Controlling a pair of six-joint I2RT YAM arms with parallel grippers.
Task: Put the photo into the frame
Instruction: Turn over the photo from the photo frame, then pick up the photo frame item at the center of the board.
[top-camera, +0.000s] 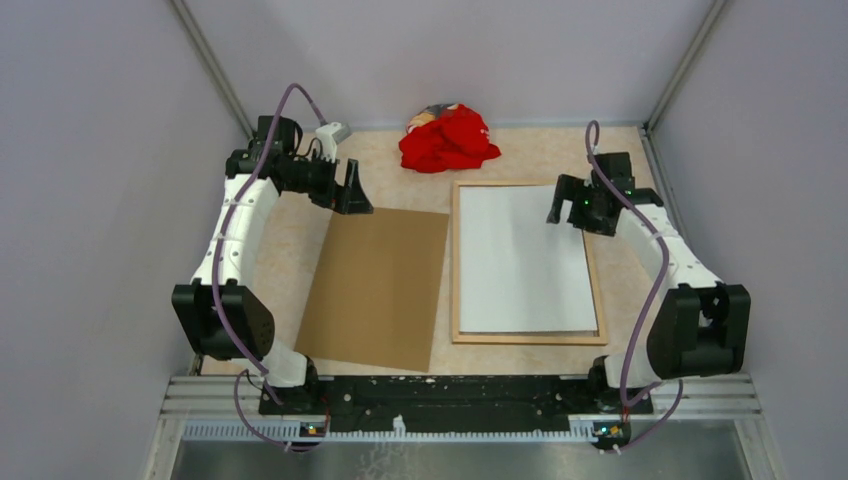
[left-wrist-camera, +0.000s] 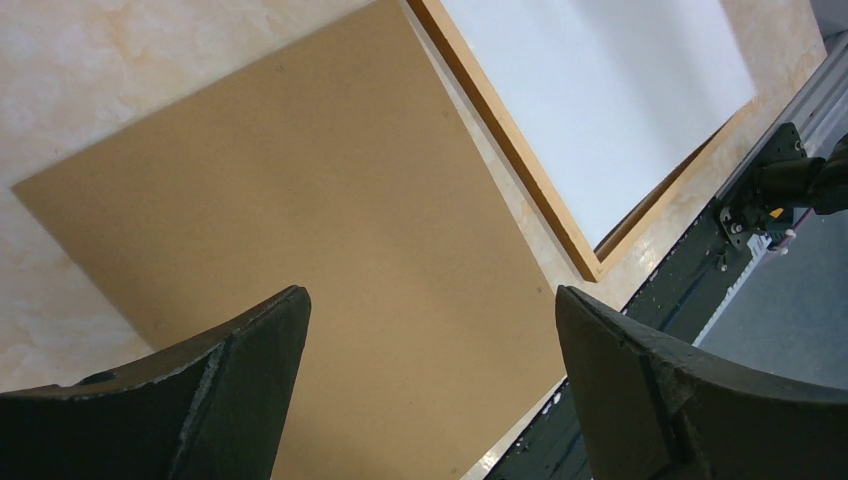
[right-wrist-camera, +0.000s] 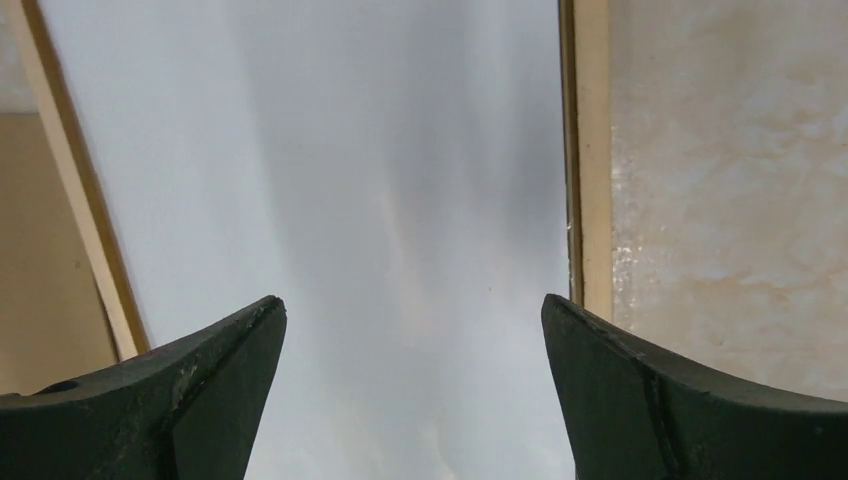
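The photo (top-camera: 520, 260) lies white side up inside the light-brown wooden frame (top-camera: 454, 262) at the table's middle right. Its printed side is hidden. It also shows in the right wrist view (right-wrist-camera: 330, 180) and the left wrist view (left-wrist-camera: 600, 90), with the frame's strip beside it (right-wrist-camera: 590, 150) (left-wrist-camera: 505, 135). My right gripper (top-camera: 562, 203) is open and empty above the frame's far right part (right-wrist-camera: 412, 310). My left gripper (top-camera: 352, 192) is open and empty above the far edge of the brown board; in its wrist view (left-wrist-camera: 430, 300) the board fills the gap.
A plain brown board (top-camera: 378, 286) lies flat left of the frame, also in the left wrist view (left-wrist-camera: 300, 210). A crumpled red cloth (top-camera: 447, 138) sits at the back middle. Grey walls close in both sides. The black rail (top-camera: 460, 398) runs along the near edge.
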